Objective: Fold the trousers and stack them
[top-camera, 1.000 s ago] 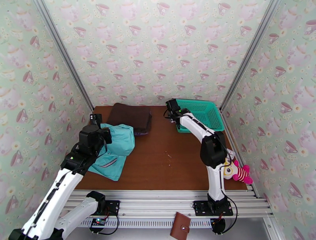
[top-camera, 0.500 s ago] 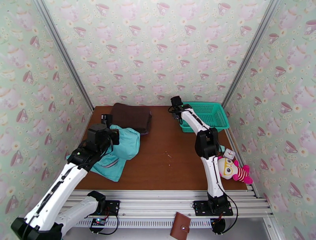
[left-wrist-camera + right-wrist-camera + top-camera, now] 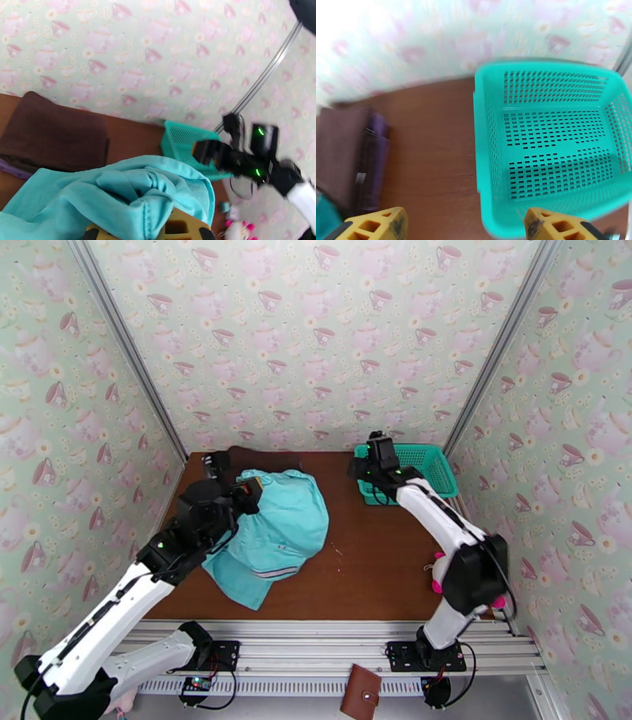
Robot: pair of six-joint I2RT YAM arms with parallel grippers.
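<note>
Teacup wallpaper backs the desk, where left fingers clench the trousers, seemingly mid-fold, right fingers released; next, they likely need spreading flat.

Your left arm stretches forward from its base, forearm raised, wrist angled to the right. The left gripper is clamped on the trousers, with cloth bunched over its fingers. Your right arm rises to a bent elbow on the far right, then reaches back and left. The right gripper points downward with its jaws spread wide, holding nothing.
</note>
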